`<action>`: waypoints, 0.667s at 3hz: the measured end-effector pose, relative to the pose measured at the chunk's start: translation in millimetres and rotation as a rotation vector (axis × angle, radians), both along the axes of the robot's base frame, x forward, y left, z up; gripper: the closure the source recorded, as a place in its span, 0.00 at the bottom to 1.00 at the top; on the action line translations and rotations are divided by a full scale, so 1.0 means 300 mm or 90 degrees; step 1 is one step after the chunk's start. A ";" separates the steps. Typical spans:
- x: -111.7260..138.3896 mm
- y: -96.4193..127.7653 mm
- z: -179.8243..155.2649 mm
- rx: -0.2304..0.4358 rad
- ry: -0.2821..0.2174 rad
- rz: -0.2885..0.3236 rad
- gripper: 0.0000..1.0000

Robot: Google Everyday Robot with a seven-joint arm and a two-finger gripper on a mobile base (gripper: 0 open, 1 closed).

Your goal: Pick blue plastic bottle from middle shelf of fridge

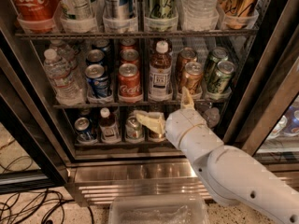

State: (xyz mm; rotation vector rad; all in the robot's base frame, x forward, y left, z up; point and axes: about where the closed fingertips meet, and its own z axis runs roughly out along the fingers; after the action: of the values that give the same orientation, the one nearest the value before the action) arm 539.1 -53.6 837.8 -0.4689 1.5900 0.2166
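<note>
The blue plastic bottle [160, 72] has amber-brown liquid, a white cap and a white label. It stands upright on the middle shelf [70, 105] of the fridge [28, 125], between a red can and bronze cans. My gripper [167, 110] is open and empty. It sits just below and in front of the bottle, at the shelf's front rail. One tan finger [150, 121] points left and the other [187, 99] points up. My white arm [233, 171] comes in from the lower right.
Clear water bottles [58, 73], blue cans [98, 78], a red can [129, 80], bronze cans [191, 76] and green cans [219, 76] share the middle shelf. A small brown bottle [108, 124] and cans stand below. A clear bin [159, 211] lies on the floor, with cables [28, 206] at left.
</note>
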 end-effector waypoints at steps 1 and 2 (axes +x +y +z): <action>0.029 0.014 0.008 0.004 -0.024 -0.012 0.14; 0.051 0.026 0.013 0.005 -0.041 -0.027 0.22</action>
State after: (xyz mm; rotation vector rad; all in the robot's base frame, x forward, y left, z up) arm 554.2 -45.8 841.6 -0.4316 1.5339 0.1728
